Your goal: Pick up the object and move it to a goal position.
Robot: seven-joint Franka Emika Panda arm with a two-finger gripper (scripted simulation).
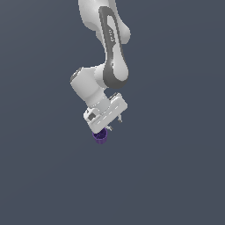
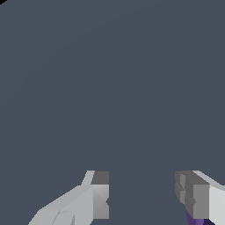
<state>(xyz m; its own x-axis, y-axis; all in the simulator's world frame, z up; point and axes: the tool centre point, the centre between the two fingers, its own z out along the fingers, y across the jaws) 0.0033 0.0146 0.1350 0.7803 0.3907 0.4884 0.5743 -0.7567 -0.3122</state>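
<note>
We see nothing of a room: in both views the backdrop is one flat slate-grey field, with no edge, seam or shadow to mark a surface except an edge to black in the wrist view's top left corner. In the exterior view the white Panda arm (image 1: 110, 57) descends from the upper centre, its gripper (image 1: 115, 126) tilted just below mid-frame. The purple cup (image 1: 101, 136) sits against the gripper's lower left end (contact unclear). In the wrist view the fingers (image 2: 100, 195) stand apart, with a purple sliver beside one.
</note>
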